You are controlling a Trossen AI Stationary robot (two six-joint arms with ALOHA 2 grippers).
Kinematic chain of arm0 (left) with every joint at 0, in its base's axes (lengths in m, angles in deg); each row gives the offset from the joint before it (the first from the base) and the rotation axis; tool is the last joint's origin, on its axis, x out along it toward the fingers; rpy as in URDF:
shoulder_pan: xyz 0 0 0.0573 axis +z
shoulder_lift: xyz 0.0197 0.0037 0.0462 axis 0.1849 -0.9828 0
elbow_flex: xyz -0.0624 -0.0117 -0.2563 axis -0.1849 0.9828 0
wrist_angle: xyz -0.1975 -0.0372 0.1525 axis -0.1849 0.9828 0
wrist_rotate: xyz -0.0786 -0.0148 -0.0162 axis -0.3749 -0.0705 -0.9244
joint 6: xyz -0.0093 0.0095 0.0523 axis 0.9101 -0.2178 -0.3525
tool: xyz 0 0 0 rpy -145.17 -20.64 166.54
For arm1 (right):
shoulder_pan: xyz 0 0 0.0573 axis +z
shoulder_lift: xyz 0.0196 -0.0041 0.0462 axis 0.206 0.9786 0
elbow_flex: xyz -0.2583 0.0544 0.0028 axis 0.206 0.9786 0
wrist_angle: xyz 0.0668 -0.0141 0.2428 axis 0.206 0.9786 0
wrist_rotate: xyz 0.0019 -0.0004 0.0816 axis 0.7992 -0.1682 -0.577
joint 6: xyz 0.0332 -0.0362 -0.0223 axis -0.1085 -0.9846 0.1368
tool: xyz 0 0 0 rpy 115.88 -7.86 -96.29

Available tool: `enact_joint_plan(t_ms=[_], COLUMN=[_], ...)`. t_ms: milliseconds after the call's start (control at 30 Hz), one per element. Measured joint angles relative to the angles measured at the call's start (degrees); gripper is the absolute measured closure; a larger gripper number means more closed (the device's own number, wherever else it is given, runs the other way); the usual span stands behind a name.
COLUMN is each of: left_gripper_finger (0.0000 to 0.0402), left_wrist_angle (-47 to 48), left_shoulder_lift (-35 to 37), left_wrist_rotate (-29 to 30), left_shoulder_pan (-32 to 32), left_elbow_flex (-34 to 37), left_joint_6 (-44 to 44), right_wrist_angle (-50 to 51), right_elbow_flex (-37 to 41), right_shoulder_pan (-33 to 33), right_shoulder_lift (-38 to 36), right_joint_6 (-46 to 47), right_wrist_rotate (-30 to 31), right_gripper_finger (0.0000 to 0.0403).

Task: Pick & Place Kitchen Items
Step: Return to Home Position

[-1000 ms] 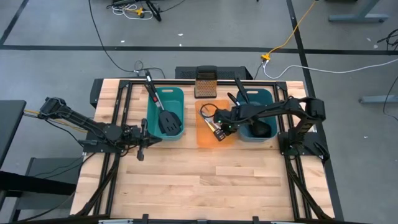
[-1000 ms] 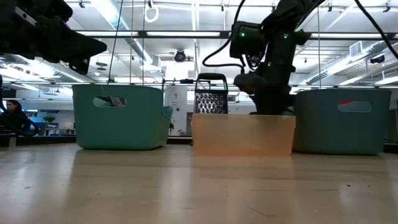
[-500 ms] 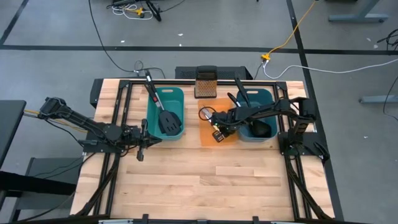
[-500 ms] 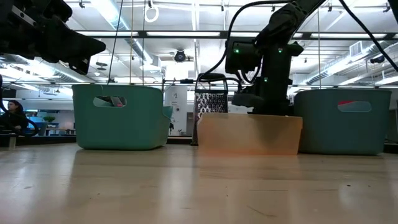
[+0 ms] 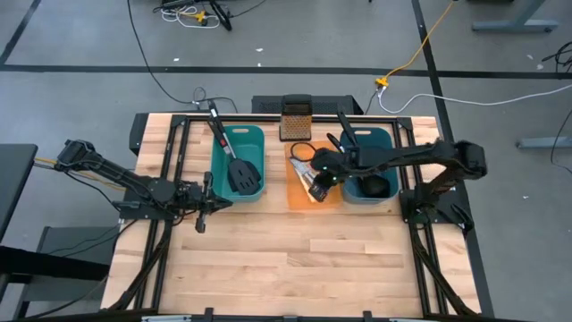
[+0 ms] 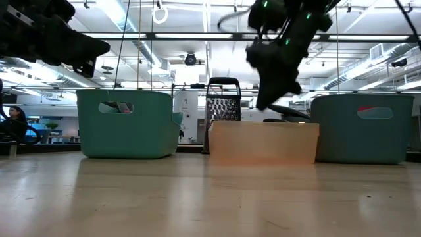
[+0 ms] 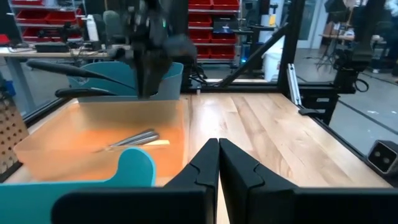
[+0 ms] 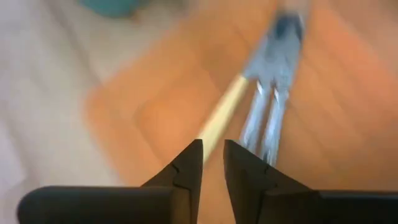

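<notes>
Several slim silver knives, one yellow-handled, lie on the floor of the orange bin; they also show in the left wrist view. My right gripper hangs above them, pointing down, slightly open and empty; in the low view it is above the bin's rim. A black slotted spatula lies in the left teal bin. Black ladles lie in the right teal bin. My left gripper waits shut and empty at the table's left.
An upright metal box grater stands just behind the orange bin, at the far edge. The three bins stand in a row across the far half of the table. Bare wood lies on the near half.
My right gripper has risen out of the orange bin, from down among the knives to above the rim, and has gone a little toward the far edge. The orange bin has slid slightly toward the table's right.
</notes>
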Motion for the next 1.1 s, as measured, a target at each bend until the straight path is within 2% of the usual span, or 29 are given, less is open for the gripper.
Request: enact_joint_plan(t_ms=[267,500,567,867,1033,1100], left_gripper_finger=[0.0388,0.0397,0.0398,0.0399,0.04,0.04], left_wrist_angle=[-0.5,-0.3,1.2,12.6,14.9,15.5], left_shoulder_lift=[0.0,3.6,5.5,16.7,19.2,19.2], left_wrist_rotate=[-1.0,1.8,2.1,6.8,3.5,4.2], left_shoulder_pan=[0.0,-2.2,-2.9,-3.6,-2.8,-2.5], left_elbow_flex=[0.0,-0.1,-0.1,-0.1,-0.1,-0.1], left_joint_6=[-3.4,-8.8,-9.6,-7.9,-7.2,-6.5], right_wrist_angle=[-4.1,-9.7,-12.0,-21.5,-25.3,-24.8], right_elbow_flex=[0.0,3.4,5.8,22.4,30.2,33.4], right_shoulder_pan=[4.3,8.0,8.7,9.5,9.5,9.5], right_shoulder_lift=[-13.5,-29.0,-33.9,-57.9,-67.8,-70.4], right_joint_6=[-17.4,-28.2,-29.4,-27.7,-27.6,-27.4], right_wrist_rotate=[0.7,-2.6,-4.6,-4.5,-4.0,-2.9], right_gripper_finger=[0.0395,0.0397,0.0399,0.04,0.0401,0.0401])
